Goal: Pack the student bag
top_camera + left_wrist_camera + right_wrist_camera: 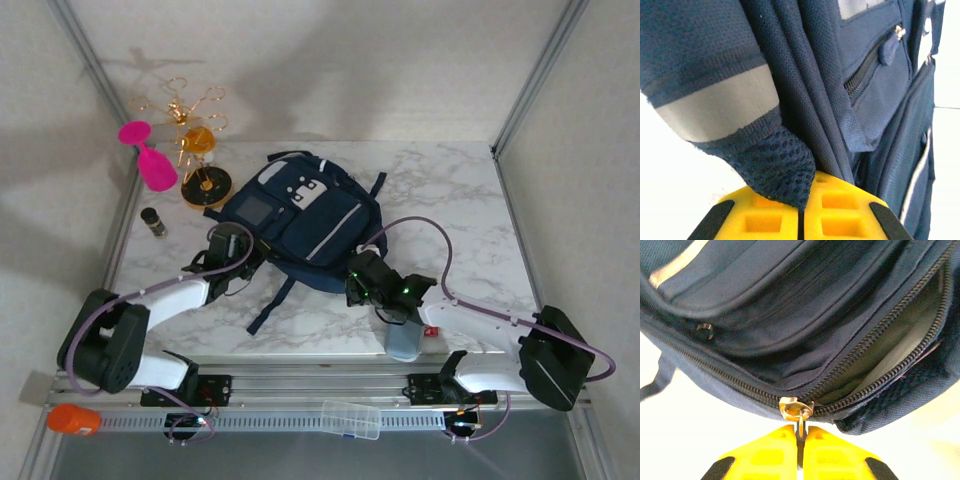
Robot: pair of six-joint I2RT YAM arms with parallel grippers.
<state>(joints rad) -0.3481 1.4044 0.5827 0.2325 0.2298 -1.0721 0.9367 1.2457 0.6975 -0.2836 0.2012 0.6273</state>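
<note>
- The student bag [300, 222] lies flat on the marble table [470, 200], toward its far side, between my two arms.
- My left gripper [801, 212] is pinched tight on a flap of the bag's mesh fabric [772, 165] at its near left edge.
- My right gripper [799, 440] is clamped on the zipper pull [796, 409] at the bag's near right edge; the zip to the pull's right gapes open.

Overhead, I saw soft, even light; the gold wire stand [190, 130] cast faint shadows toward eleven o'clock. Wrist views blew the marble tabletop [670, 165] out white, and the navy fabric backpack [880, 100] looked soft toward the edges.
</note>
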